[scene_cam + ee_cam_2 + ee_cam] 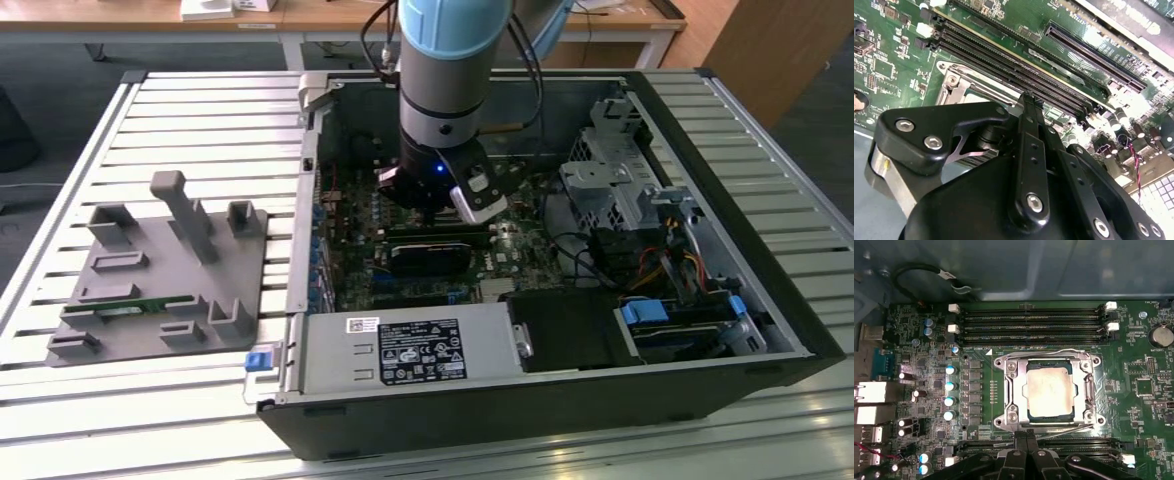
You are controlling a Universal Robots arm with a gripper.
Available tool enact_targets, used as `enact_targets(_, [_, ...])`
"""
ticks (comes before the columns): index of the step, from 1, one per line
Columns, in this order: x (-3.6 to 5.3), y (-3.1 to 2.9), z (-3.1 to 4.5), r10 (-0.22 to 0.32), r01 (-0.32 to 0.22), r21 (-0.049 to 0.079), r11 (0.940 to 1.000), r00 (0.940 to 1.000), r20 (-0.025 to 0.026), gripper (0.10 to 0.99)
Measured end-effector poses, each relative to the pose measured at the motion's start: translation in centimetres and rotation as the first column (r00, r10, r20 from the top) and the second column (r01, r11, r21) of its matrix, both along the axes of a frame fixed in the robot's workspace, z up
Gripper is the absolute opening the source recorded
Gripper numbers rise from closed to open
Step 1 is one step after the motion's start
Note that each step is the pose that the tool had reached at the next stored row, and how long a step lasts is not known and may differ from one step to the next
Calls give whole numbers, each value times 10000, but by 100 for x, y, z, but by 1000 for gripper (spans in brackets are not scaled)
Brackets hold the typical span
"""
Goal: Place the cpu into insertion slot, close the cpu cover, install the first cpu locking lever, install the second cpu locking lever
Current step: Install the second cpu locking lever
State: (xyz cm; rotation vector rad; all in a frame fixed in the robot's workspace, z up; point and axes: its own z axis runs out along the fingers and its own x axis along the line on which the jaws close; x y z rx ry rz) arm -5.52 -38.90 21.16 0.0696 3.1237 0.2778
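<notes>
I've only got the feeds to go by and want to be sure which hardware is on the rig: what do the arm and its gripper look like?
The arm is a thick grey tube with a pale blue joint cap at the top and black cables alongside. Its wrist end is black with a small blue light and a silver block. The gripper is matte black, built of flat linkage bars fixed with silver screws.

A robotics lab or test workshop. An open desktop computer case (534, 250) lies on a slatted aluminium workbench (200, 120) at the frame's centre, with a grey fixture tray (160, 270) at left. Wooden desks (334, 20) line the top edge.
</notes>
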Motion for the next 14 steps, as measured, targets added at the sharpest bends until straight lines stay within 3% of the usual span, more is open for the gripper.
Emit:
enact_targets(9, [-43,-1,-6,-3,3,28,10000,10000,-1,106])
enact_targets(14, [-80,-7,-11,-3,3,192,9998,10000,0,106])
